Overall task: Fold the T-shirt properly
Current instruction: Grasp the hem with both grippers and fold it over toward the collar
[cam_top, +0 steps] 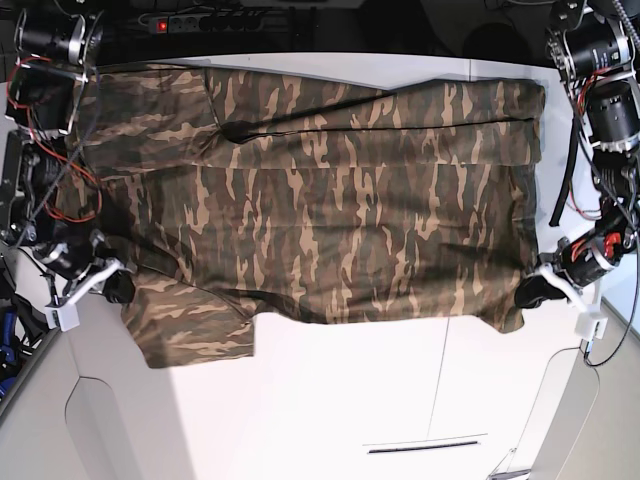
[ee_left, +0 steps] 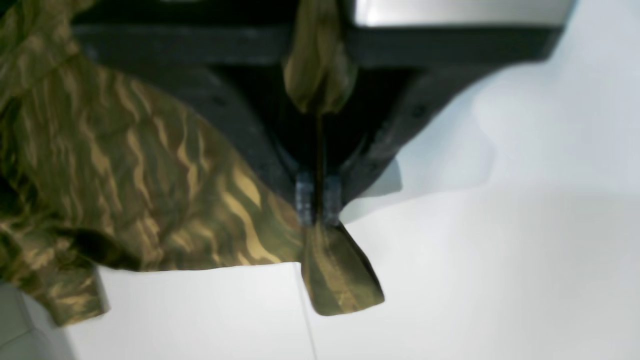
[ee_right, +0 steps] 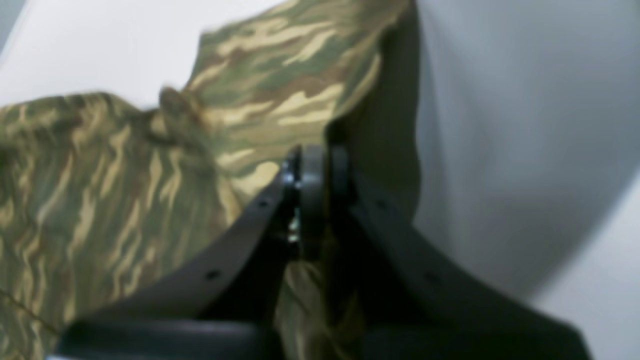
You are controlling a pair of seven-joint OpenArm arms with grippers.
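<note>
i have the t-shirt [cam_top: 320, 220] pinched at both ends: my left gripper [ee_left: 318, 200] has its fingers [ee_left: 303, 197] clamped tight on a fold of hem, a tab of cloth poking out past the tips, and my right gripper [ee_right: 310, 170] is closed the same way on the shoulder end, cloth bunched between the pads. the shirt is spread across the far half of the white bench [cam_top: 340, 400], stretched between my two arms, its far strip already doubled over, one sleeve [cam_top: 190, 325] flopped toward the near side.

what could go wrong: each grip is only a thin pinch near an edge, so if my arms pull apart unevenly the cloth could slip out of one side and the whole fold would skew. lifting one end ahead of the other would drag wrinkles through the middle. the loose sleeve could tuck under and make a lump. the right wrist view is blurred, so i think i hold both layers there, but i can't be sure.

the near half of the bench is bare and open, good room to carry the fold into. the far edge of the shirt has bare white bench beyond it, so there's some room that way too.
</note>
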